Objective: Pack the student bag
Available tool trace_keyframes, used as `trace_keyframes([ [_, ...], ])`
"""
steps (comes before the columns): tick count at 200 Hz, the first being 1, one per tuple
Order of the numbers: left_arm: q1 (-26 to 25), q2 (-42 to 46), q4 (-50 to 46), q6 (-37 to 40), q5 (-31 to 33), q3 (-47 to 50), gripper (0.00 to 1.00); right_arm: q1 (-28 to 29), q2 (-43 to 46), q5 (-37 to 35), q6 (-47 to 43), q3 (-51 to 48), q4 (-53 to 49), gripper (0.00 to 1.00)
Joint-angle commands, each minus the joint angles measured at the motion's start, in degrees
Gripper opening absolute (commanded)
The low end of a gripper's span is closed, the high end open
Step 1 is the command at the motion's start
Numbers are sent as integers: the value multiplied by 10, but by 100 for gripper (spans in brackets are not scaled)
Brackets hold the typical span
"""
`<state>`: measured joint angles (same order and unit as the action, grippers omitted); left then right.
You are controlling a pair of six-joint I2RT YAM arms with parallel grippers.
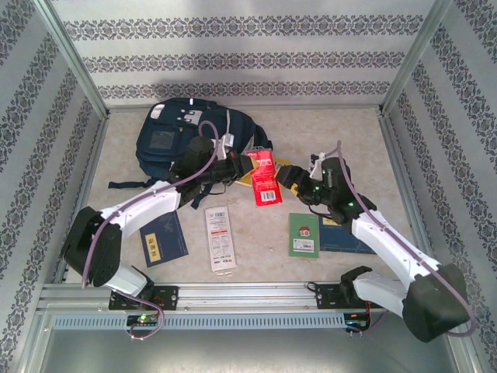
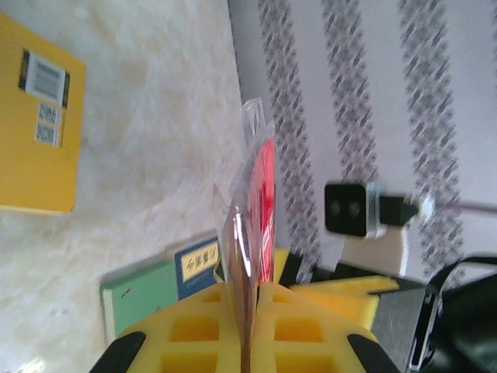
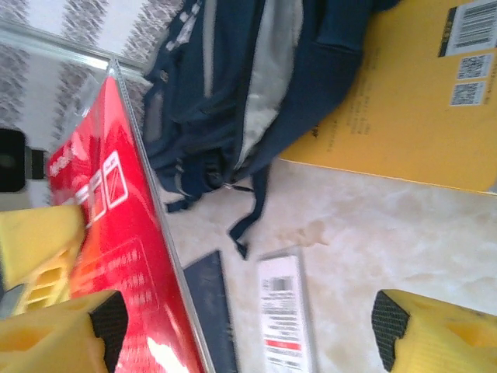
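The student bag point(image 1: 182, 132), a navy backpack with pale stripes, lies at the back left of the table; its open flap and straps point(image 3: 233, 85) show in the right wrist view. My left gripper point(image 1: 247, 162) is shut on a flat red packet point(image 1: 264, 180), held edge-on between the yellow fingers point(image 2: 252, 299) just right of the bag. My right gripper point(image 1: 289, 180) stands open beside the same red packet point(image 3: 116, 256), which lies against its left finger point(image 3: 62, 334). The other finger point(image 3: 435, 330) is far off to the right.
On the table lie a dark blue book point(image 1: 163, 238), a white packet point(image 1: 220, 237), a green book point(image 1: 304, 235), a blue book point(image 1: 345, 237) and a yellow book point(image 3: 404, 101) partly under the bag. Patterned walls and metal rails close in the table.
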<state>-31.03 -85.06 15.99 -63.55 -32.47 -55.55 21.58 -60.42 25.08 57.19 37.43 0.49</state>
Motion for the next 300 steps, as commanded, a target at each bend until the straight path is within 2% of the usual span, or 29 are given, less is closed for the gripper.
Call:
trace_keyframes([
  [1, 1, 27, 119, -84, 93, 29, 0, 16, 33, -3, 78, -33, 108, 85],
  [38, -1, 41, 177, -129, 144, 48, 0, 52, 45, -17, 152, -63, 219, 86],
  [70, -6, 48, 211, -160, 172, 67, 0, 83, 39, -64, 194, -79, 281, 78],
  [140, -18, 68, 220, -178, 201, 96, 0, 101, -9, -116, 213, -62, 349, 43],
  [198, -28, 55, 226, -189, 192, 96, 0, 110, -59, -120, 222, -46, 392, 31],
  [219, -29, 55, 212, -184, 190, 93, 0, 111, -61, -130, 223, -50, 392, 18],
  [239, -29, 57, 183, -167, 186, 89, 17, 107, -51, -144, 221, -59, 382, 9],
  [258, -28, 62, 115, -116, 173, 71, 44, 92, -25, -149, 209, -68, 353, 6],
  [264, -27, 64, 91, -92, 169, 64, 49, 85, -12, -152, 202, -72, 338, 6],
  [282, -22, 75, -22, -6, 171, 30, 60, 59, 40, -168, 175, -86, 271, 4],
  [300, -12, 64, -150, 114, 177, -33, 64, 23, 91, -174, 137, -93, 188, 4],
])
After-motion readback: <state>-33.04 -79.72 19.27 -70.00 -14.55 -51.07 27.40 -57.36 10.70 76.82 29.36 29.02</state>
